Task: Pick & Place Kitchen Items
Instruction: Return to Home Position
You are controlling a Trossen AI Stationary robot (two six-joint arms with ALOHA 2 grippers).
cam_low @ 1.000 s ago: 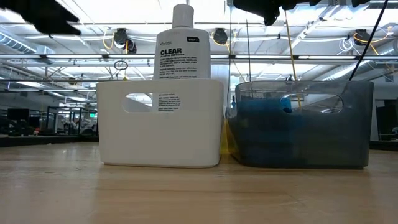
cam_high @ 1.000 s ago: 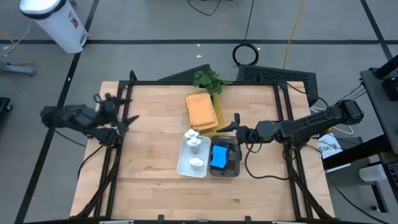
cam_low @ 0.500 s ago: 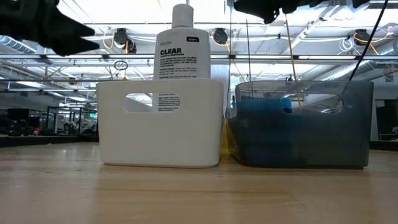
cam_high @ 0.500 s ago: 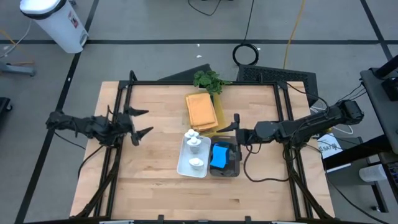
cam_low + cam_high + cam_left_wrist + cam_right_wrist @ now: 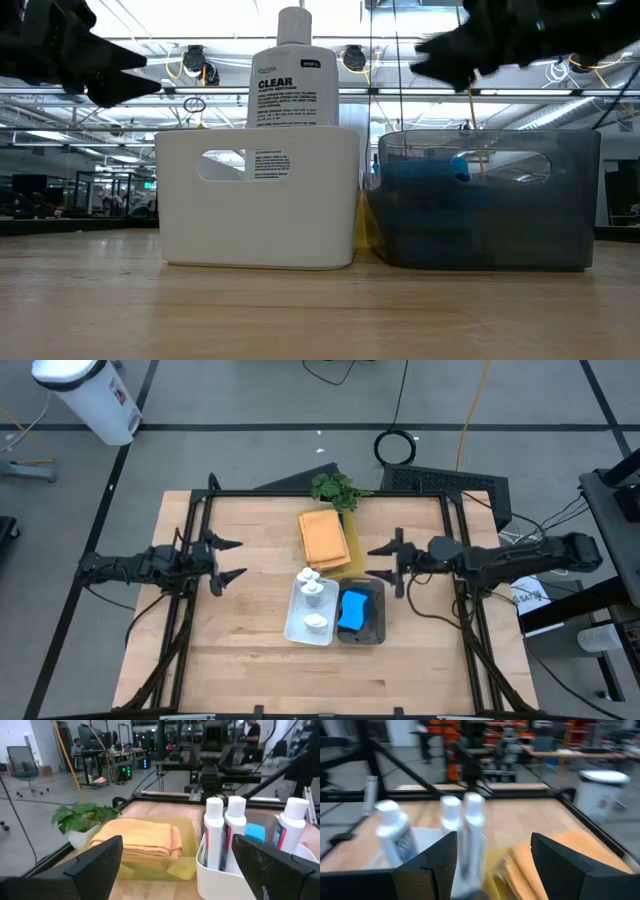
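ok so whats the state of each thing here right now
left hand: open, empty, over the table's left side
right hand: open, empty, right of the yellow tray
white bottles: three, upright, capped, in the white bin
blue sponges: inside the grey bin
orange-tan cloth: folded, lying in the yellow tray

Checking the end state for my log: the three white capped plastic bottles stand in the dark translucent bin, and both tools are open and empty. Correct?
No: the three white capped plastic bottles stand in the white plastic bin, per the high view. The left tool and right tool are open and empty.
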